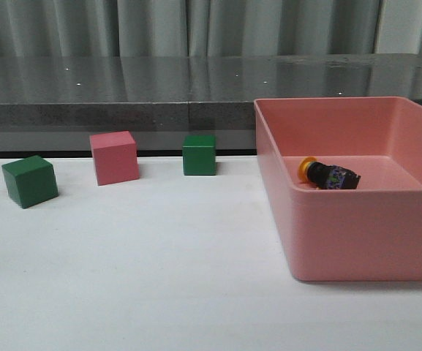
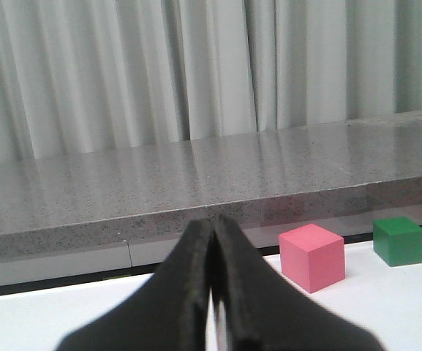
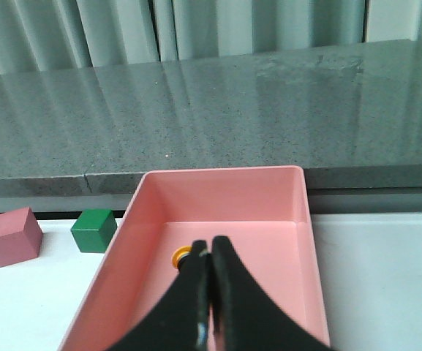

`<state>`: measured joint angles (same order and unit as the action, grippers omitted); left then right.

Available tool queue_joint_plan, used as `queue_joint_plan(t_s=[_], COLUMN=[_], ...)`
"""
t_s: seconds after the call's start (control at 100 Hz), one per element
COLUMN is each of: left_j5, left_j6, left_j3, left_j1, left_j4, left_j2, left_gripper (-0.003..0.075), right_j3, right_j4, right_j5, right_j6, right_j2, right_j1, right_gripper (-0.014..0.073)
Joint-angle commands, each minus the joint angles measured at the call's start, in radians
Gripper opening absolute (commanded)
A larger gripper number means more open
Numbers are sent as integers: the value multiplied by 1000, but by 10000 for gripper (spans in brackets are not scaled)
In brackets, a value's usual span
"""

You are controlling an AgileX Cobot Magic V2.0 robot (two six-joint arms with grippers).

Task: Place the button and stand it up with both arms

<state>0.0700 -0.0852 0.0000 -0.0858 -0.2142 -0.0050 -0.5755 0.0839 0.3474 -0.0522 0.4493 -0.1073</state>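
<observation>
The button (image 1: 329, 175) lies on its side inside the pink bin (image 1: 357, 241), yellow cap to the left, dark body to the right. In the right wrist view only its yellow cap (image 3: 182, 256) shows, the rest hidden behind the fingers. My right gripper (image 3: 211, 245) is shut and empty, above the bin and short of the button. My left gripper (image 2: 212, 223) is shut and empty over the white table, with the pink cube (image 2: 312, 257) ahead and to its right. Neither arm shows in the front view.
On the white table stand a green cube (image 1: 29, 180) at the left, a pink cube (image 1: 114, 157) and a second green cube (image 1: 199, 154) near the back edge. A grey stone ledge (image 1: 123, 95) and curtains rise behind. The bin's walls (image 3: 309, 241) are tall.
</observation>
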Motion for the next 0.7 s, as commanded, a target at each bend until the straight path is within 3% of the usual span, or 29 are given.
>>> queue_joint_plan(t_s=[0.0, 0.27, 0.47, 0.59, 0.69], left_j5=[74, 74, 74, 74, 74], left_j6=[-9, -9, -9, -9, -9], left_j3=[44, 44, 44, 44, 44], left_j1=[3, 3, 3, 3, 3], left_j4=[2, 2, 2, 2, 2], left_j2=[-30, -30, -30, -30, -30], left_gripper=[-19, -19, -19, -19, -19], right_j3=[-113, -275, -341, -353, -353], right_j4=[14, 35, 35, 35, 35], right_j5=[-44, -28, -32, -63, -119], right_j6=[14, 14, 70, 111, 138], right_j2=[134, 489, 701, 790, 847], right_j1=[1, -6, -78, -123, -140], right_gripper=[-62, -62, -30, 163, 442])
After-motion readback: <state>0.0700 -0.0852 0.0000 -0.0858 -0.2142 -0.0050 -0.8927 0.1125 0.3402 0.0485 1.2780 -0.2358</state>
